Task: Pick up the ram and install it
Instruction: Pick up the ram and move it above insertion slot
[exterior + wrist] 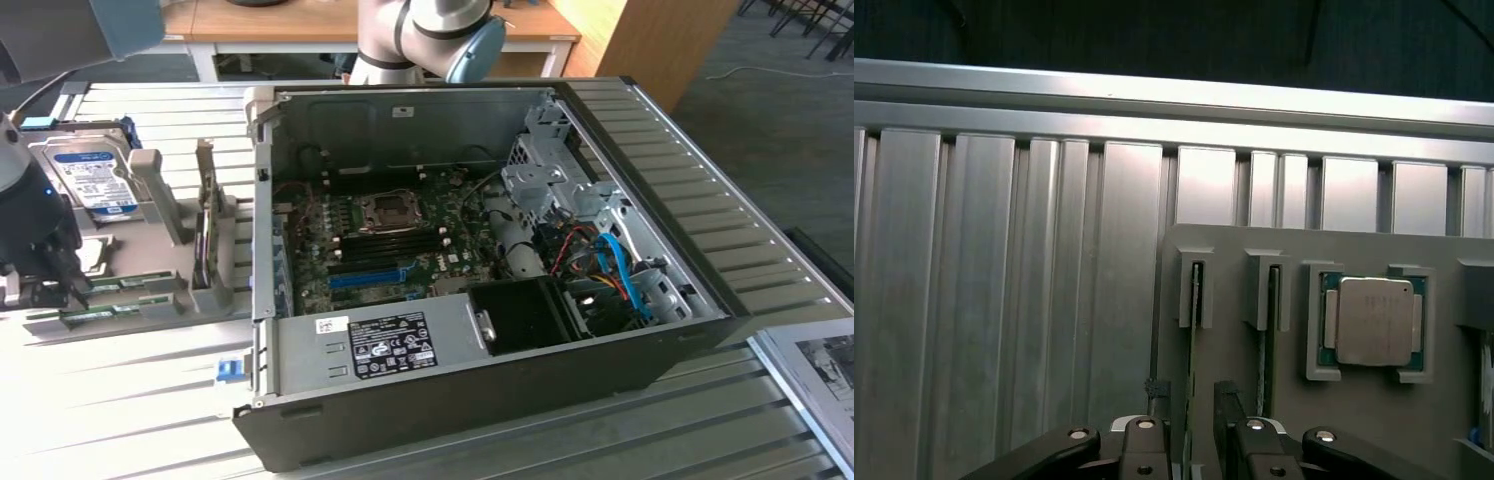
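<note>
Open computer case (467, 400), hard drive (91, 178), processor (1372, 320), slatted metal table (1004, 300)

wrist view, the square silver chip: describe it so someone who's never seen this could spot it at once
Start at the grey holder plate lying on the ribbed metal table. Beside its two narrow slots, each with a thin board on edge, a wider pocket holds the chip. It is the only flat, square, silvery piece, with green at its corners.
</note>
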